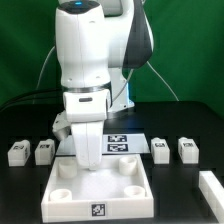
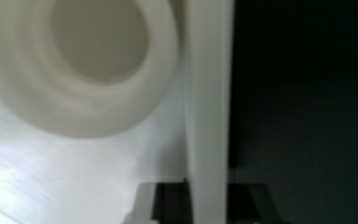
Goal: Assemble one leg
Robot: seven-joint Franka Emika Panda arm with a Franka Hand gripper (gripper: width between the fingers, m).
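Note:
The large flat white square piece (image 1: 100, 195) with round corner sockets lies at the table's front middle. My gripper (image 1: 88, 154) reaches down onto its far edge. In the wrist view the piece's thin white edge wall (image 2: 208, 100) runs straight between my two dark fingers (image 2: 172, 203), which press against it on both sides, next to a round socket (image 2: 87, 60). The gripper (image 2: 208, 192) is shut on that edge. Small white legs stand in a row: two at the exterior view's left (image 1: 17, 153) (image 1: 43, 151) and two at its right (image 1: 160, 149) (image 1: 187, 150).
The marker board (image 1: 120, 143) lies just behind the square piece, right of my gripper. Another white part (image 1: 212, 186) lies at the front of the exterior view's right. The table is black, with a green wall behind.

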